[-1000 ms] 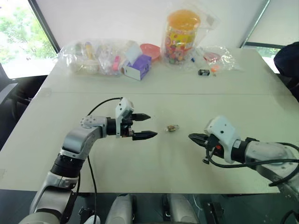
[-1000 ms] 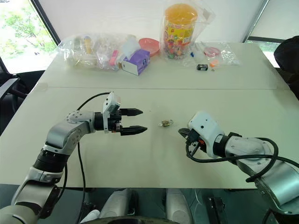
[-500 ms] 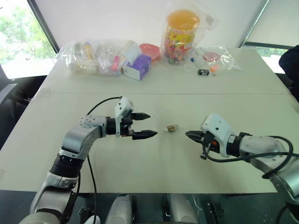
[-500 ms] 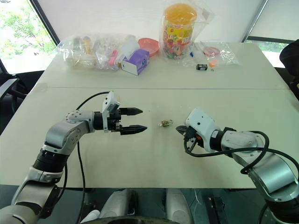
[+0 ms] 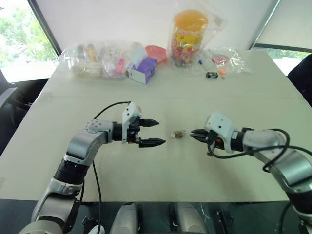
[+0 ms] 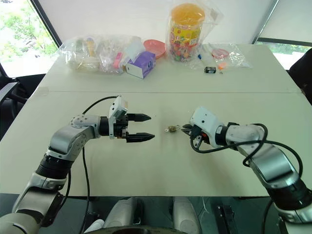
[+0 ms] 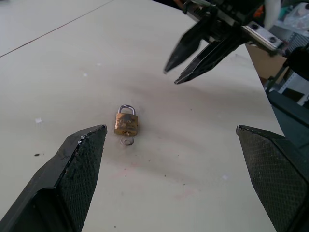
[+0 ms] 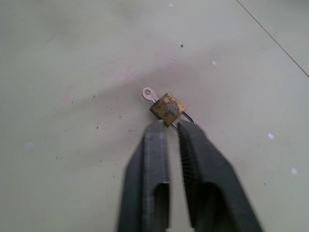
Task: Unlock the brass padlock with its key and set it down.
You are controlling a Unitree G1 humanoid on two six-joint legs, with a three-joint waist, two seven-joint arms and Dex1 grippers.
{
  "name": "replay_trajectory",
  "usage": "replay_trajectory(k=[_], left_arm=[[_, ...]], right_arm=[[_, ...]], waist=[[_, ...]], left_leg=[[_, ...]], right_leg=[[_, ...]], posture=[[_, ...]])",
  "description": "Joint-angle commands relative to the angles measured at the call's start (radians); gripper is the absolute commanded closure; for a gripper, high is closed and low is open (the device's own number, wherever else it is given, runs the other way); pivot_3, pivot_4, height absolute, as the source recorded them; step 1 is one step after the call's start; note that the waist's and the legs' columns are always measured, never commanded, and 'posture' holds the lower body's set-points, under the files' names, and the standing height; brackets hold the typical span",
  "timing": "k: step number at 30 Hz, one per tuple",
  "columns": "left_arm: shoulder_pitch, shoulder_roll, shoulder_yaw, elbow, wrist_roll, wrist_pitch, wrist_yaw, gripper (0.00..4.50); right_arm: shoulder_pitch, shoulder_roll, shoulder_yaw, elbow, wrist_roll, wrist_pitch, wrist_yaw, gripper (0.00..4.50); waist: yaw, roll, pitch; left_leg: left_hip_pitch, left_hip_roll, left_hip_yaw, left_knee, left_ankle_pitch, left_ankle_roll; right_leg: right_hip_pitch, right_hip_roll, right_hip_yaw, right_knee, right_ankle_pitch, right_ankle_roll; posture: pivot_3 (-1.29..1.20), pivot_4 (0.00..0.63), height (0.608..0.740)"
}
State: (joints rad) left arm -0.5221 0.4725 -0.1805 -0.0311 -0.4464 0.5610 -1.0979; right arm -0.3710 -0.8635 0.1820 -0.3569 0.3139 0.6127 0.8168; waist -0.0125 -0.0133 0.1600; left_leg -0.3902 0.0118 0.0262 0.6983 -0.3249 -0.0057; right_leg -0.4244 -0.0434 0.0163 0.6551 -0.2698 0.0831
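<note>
The brass padlock (image 5: 179, 133) lies flat on the table between my two grippers, small and yellowish with a thin silvery shackle. A key's small ring (image 7: 127, 141) sticks out of its base. In the left wrist view the brass padlock (image 7: 127, 122) lies between my wide-open left gripper (image 5: 160, 132) fingers, a short way ahead of their tips. My right gripper (image 8: 170, 124) is low over the table, with a narrow gap between its fingers. Its tips are right at the shackle side of the padlock (image 8: 168, 109) and hold nothing.
Along the table's far edge lie clear bags of small items (image 5: 95, 61), a purple-and-white box (image 5: 144, 69), a pink bowl (image 5: 157, 51), a bagged jar of colourful sweets (image 5: 189, 33) and a small black object (image 5: 212, 75). A seam (image 5: 165, 97) crosses the table.
My right gripper has moved left across the table up to the padlock, and its fingers have parted slightly from shut. The left gripper and the padlock have stayed put.
</note>
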Motion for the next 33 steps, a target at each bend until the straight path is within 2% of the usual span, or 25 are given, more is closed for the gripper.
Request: replay_trajectory(k=[1, 2, 4, 11, 19, 22, 27, 28, 33], left_arm=[[-0.016, 0.002, 0.012, -0.025, -0.002, -0.013, 0.002, 0.00], [-0.015, 0.004, 0.014, -0.030, -0.003, -0.012, 0.004, 0.00], [-0.007, 0.012, 0.021, -0.044, -0.004, -0.007, 0.010, 0.00], [0.024, 0.040, 0.042, -0.099, -0.020, 0.016, 0.036, 0.00], [0.041, 0.055, 0.050, -0.131, -0.028, 0.034, 0.054, 0.00], [0.046, 0.058, 0.049, -0.139, -0.031, 0.038, 0.061, 0.00], [0.047, 0.054, 0.039, -0.136, -0.031, 0.038, 0.062, 0.00], [0.044, 0.051, 0.037, -0.132, -0.031, 0.038, 0.061, 0.00], [0.011, 0.007, 0.015, -0.069, -0.037, 0.041, 0.044, 0.00]], right_arm=[[-0.095, 0.021, 0.077, 0.146, -0.059, -0.144, 0.145, 1.75], [-0.118, 0.032, 0.092, 0.189, -0.068, -0.168, 0.175, 1.12], [-0.167, 0.059, 0.113, 0.280, -0.088, -0.210, 0.220, 0.17], [-0.289, 0.165, 0.168, 0.602, -0.183, -0.366, 0.320, 0.17], [-0.356, 0.258, 0.184, 0.837, -0.251, -0.445, 0.375, 0.17], [-0.360, 0.275, 0.181, 0.874, -0.264, -0.449, 0.381, 1.03], [-0.340, 0.257, 0.185, 0.861, -0.295, -0.453, 0.392, 3.51], [-0.332, 0.248, 0.184, 0.848, -0.304, -0.456, 0.391, 3.81], [-0.257, 0.163, 0.157, 0.654, -0.411, -0.587, 0.272, 3.80]], waist=[[0.001, 0.000, 0.000], [0.001, 0.000, 0.000], [0.004, 0.000, 0.000], [0.001, 0.000, 0.000], [-0.001, 0.000, 0.000], [-0.003, 0.001, 0.000], [-0.002, 0.001, 0.000], [-0.001, 0.001, 0.000], [0.013, 0.001, 0.000]], left_leg=[[0.000, 0.000, 0.000, 0.000, 0.000, 0.000], [0.000, 0.000, 0.000, 0.000, 0.000, 0.000], [0.000, 0.000, 0.000, 0.000, 0.000, 0.000], [0.000, 0.000, 0.001, 0.000, 0.000, 0.000], [0.000, 0.000, 0.001, 0.000, 0.000, 0.000], [0.001, 0.000, 0.001, 0.000, 0.000, 0.000], [0.001, 0.000, 0.001, 0.000, 0.000, -0.001], [0.001, 0.000, 0.001, 0.000, 0.000, -0.001], [0.001, -0.001, 0.001, 0.001, 0.000, -0.001]], right_leg=[[0.000, 0.000, 0.000, 0.000, 0.000, 0.000], [0.000, 0.000, 0.000, 0.000, 0.000, 0.000], [0.000, 0.000, 0.000, 0.000, 0.000, 0.000], [0.000, -0.001, 0.000, 0.000, 0.000, 0.000], [0.000, -0.002, 0.000, 0.001, 0.000, 0.000], [0.000, -0.002, 0.000, 0.001, 0.000, 0.000], [0.000, -0.002, 0.000, 0.002, 0.000, 0.000], [0.000, -0.003, 0.000, 0.002, 0.000, 0.000], [0.000, -0.005, 0.000, 0.002, 0.000, 0.000]], posture=[[0.00, 0.150, 0.735], [0.00, 0.150, 0.735], [0.00, 0.150, 0.735], [0.00, 0.150, 0.735], [0.00, 0.150, 0.735], [0.00, 0.150, 0.735], [0.00, 0.150, 0.735], [0.00, 0.150, 0.735], [0.00, 0.150, 0.735]])
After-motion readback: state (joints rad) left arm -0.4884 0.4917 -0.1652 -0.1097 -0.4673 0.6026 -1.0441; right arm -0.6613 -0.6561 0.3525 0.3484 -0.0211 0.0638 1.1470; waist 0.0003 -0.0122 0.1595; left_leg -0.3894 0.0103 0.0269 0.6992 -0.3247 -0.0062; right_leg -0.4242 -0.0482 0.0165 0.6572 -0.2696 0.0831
